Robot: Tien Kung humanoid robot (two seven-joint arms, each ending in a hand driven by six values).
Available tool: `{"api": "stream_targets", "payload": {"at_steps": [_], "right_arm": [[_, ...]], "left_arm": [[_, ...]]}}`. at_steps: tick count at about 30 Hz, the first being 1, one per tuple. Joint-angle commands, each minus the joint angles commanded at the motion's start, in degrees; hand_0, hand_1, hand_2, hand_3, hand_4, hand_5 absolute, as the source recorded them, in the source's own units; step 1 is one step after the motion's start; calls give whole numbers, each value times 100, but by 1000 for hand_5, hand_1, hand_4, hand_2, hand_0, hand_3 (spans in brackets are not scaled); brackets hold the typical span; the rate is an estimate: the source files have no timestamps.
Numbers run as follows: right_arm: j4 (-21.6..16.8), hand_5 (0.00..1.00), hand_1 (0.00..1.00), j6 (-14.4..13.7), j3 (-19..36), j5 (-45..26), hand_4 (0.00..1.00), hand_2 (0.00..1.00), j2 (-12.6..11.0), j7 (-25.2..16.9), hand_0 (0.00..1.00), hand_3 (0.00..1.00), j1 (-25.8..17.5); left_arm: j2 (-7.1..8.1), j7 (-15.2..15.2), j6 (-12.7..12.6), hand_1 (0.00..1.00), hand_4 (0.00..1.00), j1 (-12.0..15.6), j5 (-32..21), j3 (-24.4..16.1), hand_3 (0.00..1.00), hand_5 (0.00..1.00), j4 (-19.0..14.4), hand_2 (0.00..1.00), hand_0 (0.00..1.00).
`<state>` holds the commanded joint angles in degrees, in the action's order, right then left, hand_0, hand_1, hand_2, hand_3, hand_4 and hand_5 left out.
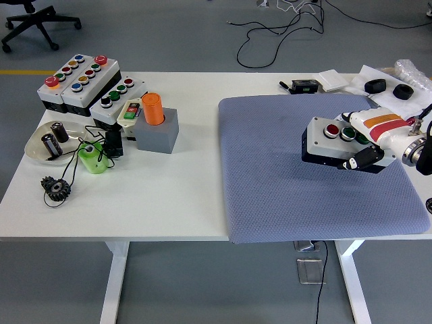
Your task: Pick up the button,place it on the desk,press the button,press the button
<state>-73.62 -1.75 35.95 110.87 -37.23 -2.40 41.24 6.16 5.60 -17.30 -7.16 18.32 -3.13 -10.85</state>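
Matt woven grey cloth mat point(283, 169), smooth white table point(169, 196), glossy plastic button box point(324, 138).

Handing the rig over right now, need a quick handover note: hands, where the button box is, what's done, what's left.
Right hand: shut on the button box, gripping its right end and carrying it over the blue-grey mat; it is lifted clear of the mat.
Left hand: not in view.
Box: red button and green button face up.
Done: pick-up.
Left: set the box down, release it, then both presses.
Other button boxes sit at the table's far left, untouched.
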Motion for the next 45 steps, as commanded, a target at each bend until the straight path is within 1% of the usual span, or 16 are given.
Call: {"api": "stream_targets", "payload": {"at_steps": [3,6,7,11,14,17,22,24,25,30,31,36,37,42,43,45], "right_arm": [[-159,42,15,171,-237,46,594,109,14,-57,100,300,61],[-178,42,15,252,-365,78,594,109,84,-25,100,300,105],[-167,62,18,285,-390,93,580,113,129,-3,106,310,115],[-125,62,18,339,-438,130,580,113,247,41,106,310,144],[-27,65,26,394,-503,191,579,117,418,99,109,317,183],[17,65,26,423,-551,215,579,117,483,107,109,317,190],[83,67,27,459,-591,249,582,123,531,136,117,331,187],[133,67,27,514,-571,323,582,123,552,215,117,331,168],[148,83,56,526,-562,344,595,150,558,235,134,385,160],[192,83,56,623,-490,406,595,150,569,384,134,385,119],[193,133,76,630,-485,407,646,162,568,396,147,395,117],[176,133,76,788,-437,448,646,162,572,518,147,395,93],[188,321,107,920,-436,500,773,178,577,558,196,416,100],[181,321,107,1053,-402,683,773,178,556,485,196,416,89],[158,525,260,1151,-365,742,956,335,548,518,439,678,80],[135,525,260,1372,-298,760,956,335,545,597,439,678,65]], "left_arm": [[-1,-1,-3,519,272,7,-3,7,448,970,0,492,599],[2,-2,-3,519,272,3,19,-21,448,970,-3,492,599],[2,-3,-4,520,271,-3,28,-44,448,970,-4,493,599],[-2,-9,-10,520,271,-15,35,-84,448,970,-6,493,599],[-1,-4,-9,520,271,-34,61,-115,448,971,-12,493,598],[0,0,-10,520,271,-47,74,-128,448,971,-16,493,598],[5,4,-6,519,271,-59,84,-134,448,971,-19,493,598],[5,5,-3,519,271,-58,73,-126,448,971,-20,493,598],[4,5,-2,519,271,-58,71,-123,447,971,-20,493,598],[2,5,0,519,271,-54,72,-122,447,971,-19,493,598],[2,5,1,520,271,-54,74,-123,448,971,-19,493,599],[2,1,2,520,271,-53,75,-130,448,971,-18,493,599],[3,0,5,519,271,-57,76,-132,448,971,-18,493,599],[4,-2,6,519,271,-61,75,-141,448,971,-16,493,599],[4,-3,7,519,271,-62,68,-141,448,972,-15,493,600],[3,-3,9,519,271,-63,63,-133,448,972,-13,493,600]]}}
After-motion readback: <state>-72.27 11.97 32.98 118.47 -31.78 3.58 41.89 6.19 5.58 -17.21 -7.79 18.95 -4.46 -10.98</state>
